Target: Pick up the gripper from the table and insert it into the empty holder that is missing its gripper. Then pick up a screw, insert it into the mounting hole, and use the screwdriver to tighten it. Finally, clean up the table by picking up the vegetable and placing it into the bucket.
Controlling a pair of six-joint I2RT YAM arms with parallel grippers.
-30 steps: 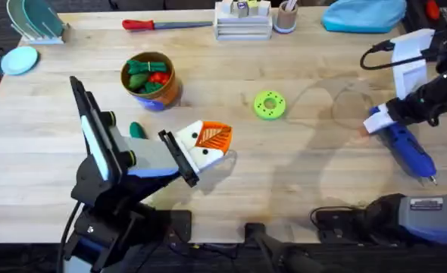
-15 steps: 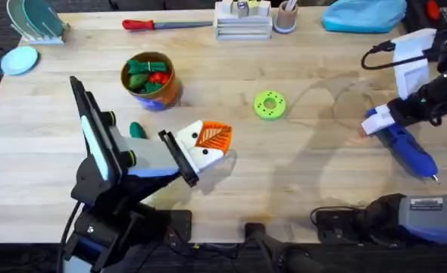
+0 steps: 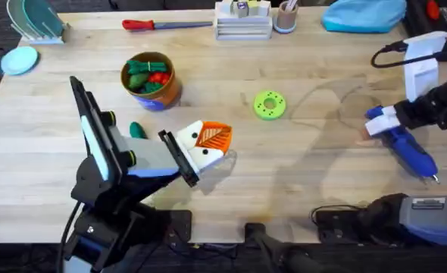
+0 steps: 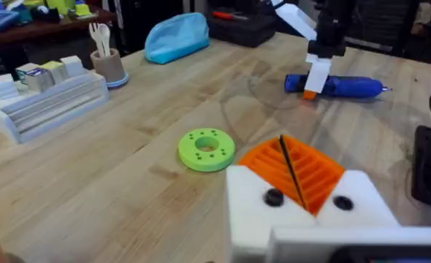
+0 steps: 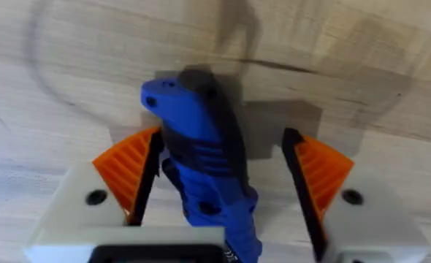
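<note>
My left gripper (image 3: 217,138) (image 4: 292,166) rests low over the table's middle, shut, its two orange ribbed wedges pressed together. Both white holders (image 4: 361,191) carry a wedge, and each shows a dark screw head (image 4: 272,197). The blue screwdriver (image 3: 407,149) (image 5: 201,172) lies at the right edge, tip toward me. My right gripper (image 3: 377,121) (image 5: 223,175) straddles its thick rear end, open, with its orange pads (image 5: 128,169) on either side. The dark-green vegetable (image 3: 137,130) lies beside the left arm. The tan bucket (image 3: 167,91) stands behind it, holding toy vegetables.
A light-green disc (image 3: 269,105) (image 4: 207,149) lies mid-table. A red-handled screwdriver (image 3: 154,24), a white rack (image 3: 242,23), a cup (image 3: 286,17) and a blue pouch (image 3: 364,15) line the far edge. A pale-blue dish (image 3: 19,59) sits far left.
The right arm's upper links have swung slightly to the right while its gripper stays at the screwdriver. The left arm and the table's objects have not moved.
</note>
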